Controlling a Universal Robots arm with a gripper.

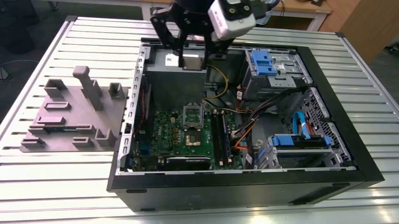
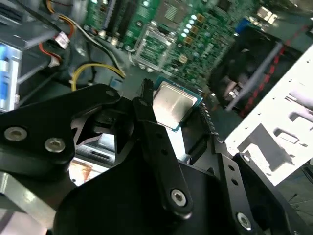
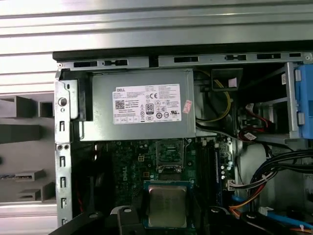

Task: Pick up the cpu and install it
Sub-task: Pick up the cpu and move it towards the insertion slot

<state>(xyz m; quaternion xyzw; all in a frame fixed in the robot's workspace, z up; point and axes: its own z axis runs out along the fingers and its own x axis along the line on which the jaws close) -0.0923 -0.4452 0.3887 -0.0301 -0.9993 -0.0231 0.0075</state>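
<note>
Gripper (image 3: 167,220) clamps the flat, square cpu (image 3: 167,204) with silvery-grey top.

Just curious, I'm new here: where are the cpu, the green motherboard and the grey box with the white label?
cpu (image 3: 167,205): first wrist view, on its silvery metal top.
green motherboard (image 1: 167,133): exterior view, on its green surface.
grey box (image 3: 146,104): first wrist view, on its white label.

In the second wrist view the claw (image 2: 172,111) hides one edge of the cpu (image 2: 177,100). The exterior view's top crops the arm (image 1: 190,10).
</note>
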